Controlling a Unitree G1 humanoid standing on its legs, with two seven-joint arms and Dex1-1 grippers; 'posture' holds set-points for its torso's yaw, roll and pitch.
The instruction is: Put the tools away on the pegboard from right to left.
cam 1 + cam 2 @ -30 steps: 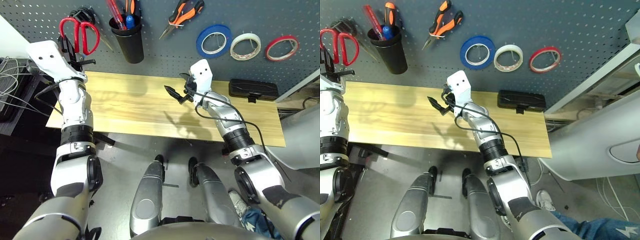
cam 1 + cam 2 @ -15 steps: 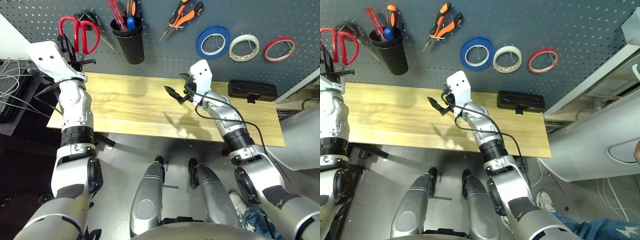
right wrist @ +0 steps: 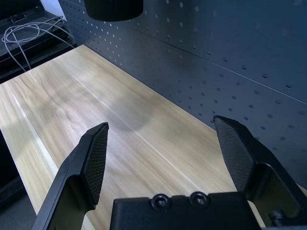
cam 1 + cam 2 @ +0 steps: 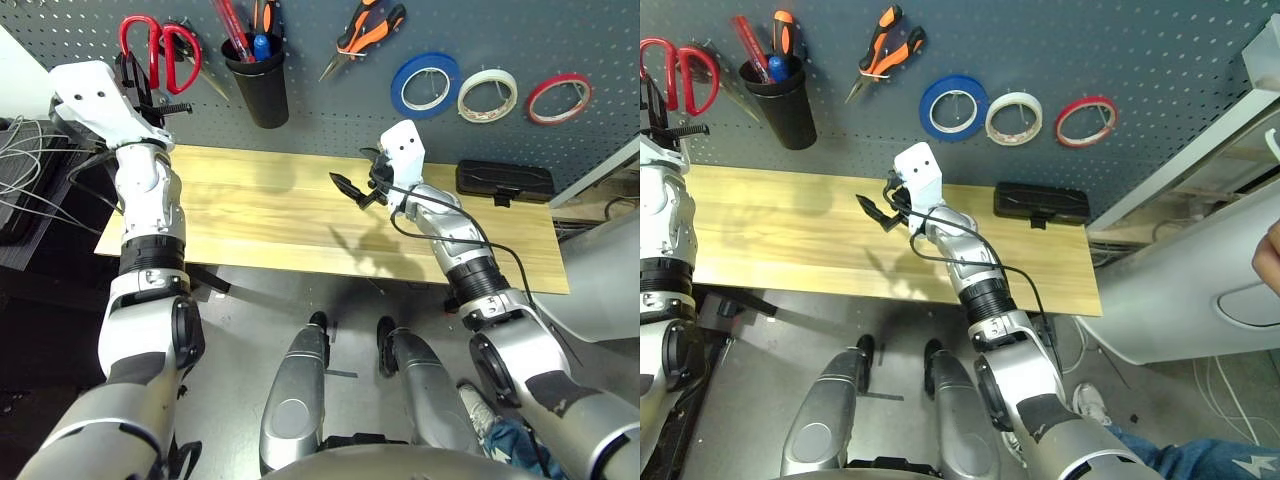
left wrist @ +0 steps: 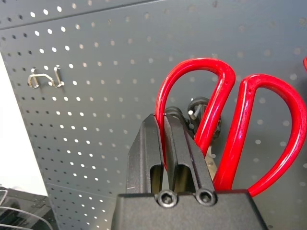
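My left pincer (image 5: pixel 165 143) clenched on one loop of red scissors (image 5: pixel 230 124); other loop just beside. Right pincer (image 3: pixel 163 158) released, above table (image 3: pixel 129 139).

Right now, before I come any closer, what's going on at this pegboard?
The robot's left pincer is shut on one loop of the red-handled scissors, up at the pegboard. The right pincer is open and empty above the wooden table. The orange-and-black pliers, the blue tape ring and the white and red tape rings are already up on the board. A person's hand shows over on the robot's right.
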